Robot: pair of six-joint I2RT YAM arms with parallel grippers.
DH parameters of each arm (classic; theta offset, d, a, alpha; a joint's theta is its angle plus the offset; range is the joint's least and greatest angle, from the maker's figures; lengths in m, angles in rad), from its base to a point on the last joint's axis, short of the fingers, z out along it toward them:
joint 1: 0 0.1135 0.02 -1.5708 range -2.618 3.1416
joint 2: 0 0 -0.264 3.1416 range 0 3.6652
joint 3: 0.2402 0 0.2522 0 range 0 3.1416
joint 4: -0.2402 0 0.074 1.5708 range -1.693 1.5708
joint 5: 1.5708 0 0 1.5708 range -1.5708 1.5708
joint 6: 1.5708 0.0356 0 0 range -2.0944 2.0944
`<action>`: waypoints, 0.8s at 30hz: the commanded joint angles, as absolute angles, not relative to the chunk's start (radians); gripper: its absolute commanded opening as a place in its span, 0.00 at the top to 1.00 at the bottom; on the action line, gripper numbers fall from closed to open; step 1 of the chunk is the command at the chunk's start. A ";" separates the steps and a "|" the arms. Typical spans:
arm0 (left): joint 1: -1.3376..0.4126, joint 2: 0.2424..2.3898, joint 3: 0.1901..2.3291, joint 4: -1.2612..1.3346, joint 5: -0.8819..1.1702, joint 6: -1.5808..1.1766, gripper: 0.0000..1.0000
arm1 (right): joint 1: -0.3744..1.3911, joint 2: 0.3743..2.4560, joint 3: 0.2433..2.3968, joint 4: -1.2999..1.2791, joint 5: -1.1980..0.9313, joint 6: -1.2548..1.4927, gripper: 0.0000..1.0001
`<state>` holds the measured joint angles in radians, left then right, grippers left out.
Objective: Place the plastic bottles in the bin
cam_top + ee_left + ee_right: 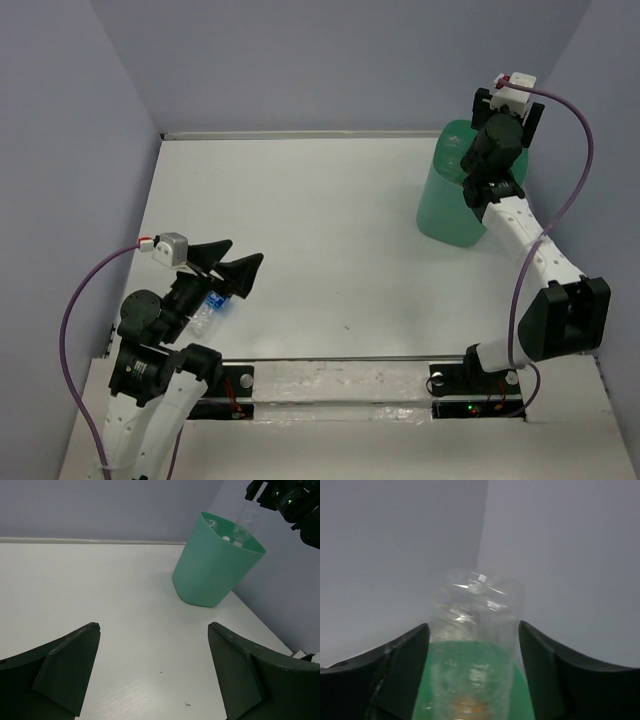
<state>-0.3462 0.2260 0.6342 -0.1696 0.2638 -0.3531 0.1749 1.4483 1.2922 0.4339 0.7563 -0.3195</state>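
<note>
The right gripper point(474, 635) is clenched on a clear ribbed plastic bottle point(475, 600), with a dark finger point(395, 670) against each flank. An orange patch point(467, 709) at the bottle's lower end is cut off by the frame edge and too blurred to tell cap from label. Directly beneath the bottle is the open mouth of the mint-green tapering plastic bin point(210, 572), which the wrist view shows only as green haze through and around the bottle wall. From overhead, the right arm itself hides the bottle and part of the bin. The left wrist view shows pale shapes point(226, 539) inside the bin, too small to name. The left gripper point(153, 627) is released, its fingers spread wide with nothing between them, held above the white table point(330, 220) well apart from the bin. Under that arm's wrist a blue-labelled clear plastic bottle point(207, 310) lies on the table, partly hidden by the arm.
</note>
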 commanded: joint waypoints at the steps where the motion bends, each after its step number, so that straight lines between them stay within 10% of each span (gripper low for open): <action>1: -0.350 0.244 0.641 -0.140 0.270 -0.348 0.01 | 0.163 1.384 1.279 0.468 0.730 -0.260 0.08; 9: -0.311 0.261 0.643 -0.140 0.259 -0.351 0.01 | 0.216 1.240 1.364 0.126 0.545 0.041 0.02; 16: -0.287 0.279 0.670 -0.175 0.146 -0.353 0.01 | 0.653 1.184 1.162 0.058 0.426 0.386 0.00; 24: -0.288 0.213 0.776 -0.256 -0.205 -0.342 0.01 | 1.093 1.585 1.085 0.235 0.500 0.791 0.00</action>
